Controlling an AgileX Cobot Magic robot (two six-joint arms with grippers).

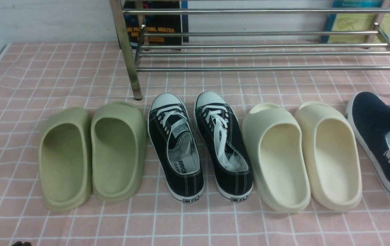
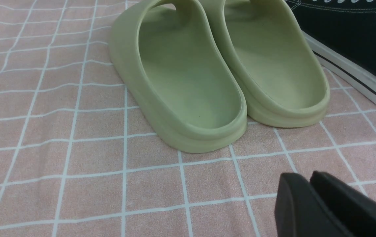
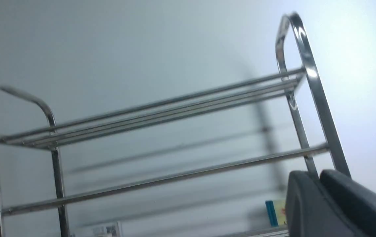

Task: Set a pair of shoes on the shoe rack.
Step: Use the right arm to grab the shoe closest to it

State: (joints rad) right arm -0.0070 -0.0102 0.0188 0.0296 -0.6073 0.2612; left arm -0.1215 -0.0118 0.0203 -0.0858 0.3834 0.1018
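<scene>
Both jaws pressed shut, empty; shoe rack ahead of the right jaws (nothing on it), navy shoes untouched on counter.

Green slippers, black lace-up sneakers, cream slippers on pink checked cloth.

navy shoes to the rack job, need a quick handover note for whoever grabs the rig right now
Left gripper: shut, empty, low over the cloth near the green slippers.
Right gripper: shut, empty, its camera facing the shoe rack.
Navy shoes: both on the cloth at the far right of the row, in front of the rack's right end; one is cut off by the front view's edge.
Done: nothing, no shoe on the rungs in view.
Left: grasp the navy pair and set both on the rack; the right arm is probably nearer.
</scene>
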